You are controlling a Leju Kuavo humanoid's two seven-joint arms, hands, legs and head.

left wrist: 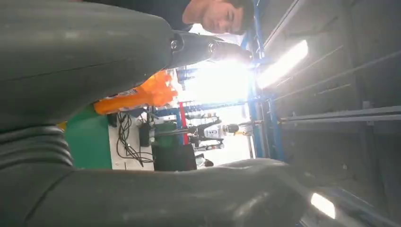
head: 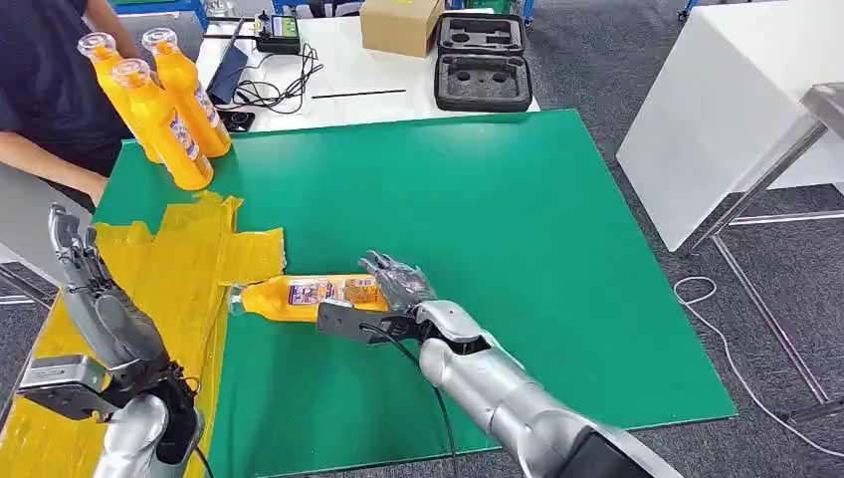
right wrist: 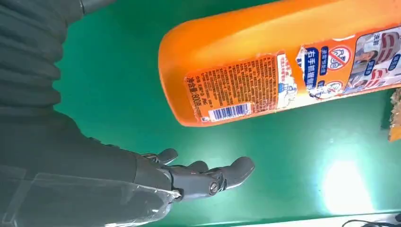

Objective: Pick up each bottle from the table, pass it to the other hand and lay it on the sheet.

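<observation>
Orange bottle is left lying at the right edge of the yellow spread, empty right hand; the left hand is raised with fingers apart, nothing held.

Orange bottle on side, cap over yellow sheet edge; three bottles upright behind.
</observation>
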